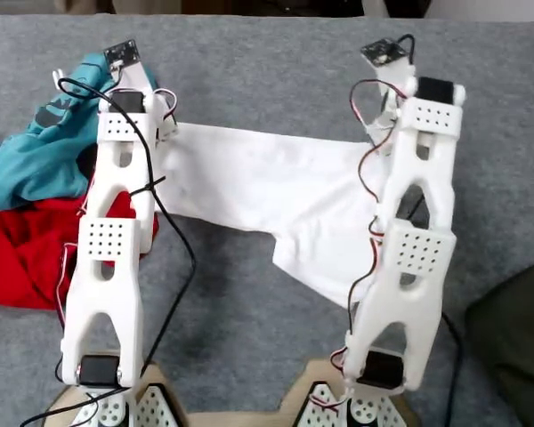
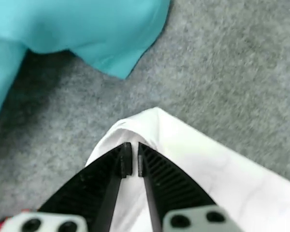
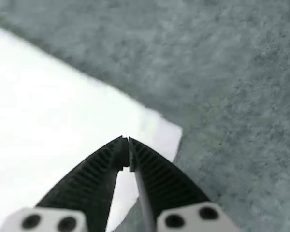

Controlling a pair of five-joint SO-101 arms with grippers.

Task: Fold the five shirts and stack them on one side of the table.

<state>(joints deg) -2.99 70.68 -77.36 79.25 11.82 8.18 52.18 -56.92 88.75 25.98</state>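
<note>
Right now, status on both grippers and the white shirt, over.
Left gripper shut on white shirt corner. Right gripper shut on its other edge. Shirt stretched between them. Teal shirt and red shirt heaped beside left arm.

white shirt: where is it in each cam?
High view: white shirt stretched across mid-table.
Left wrist view: white shirt corner pinched in the left pincer.
Right wrist view: white shirt edge pinched in the right pincer.
Shared landmark: grey table cover, bordering the shirt everywhere.
</note>
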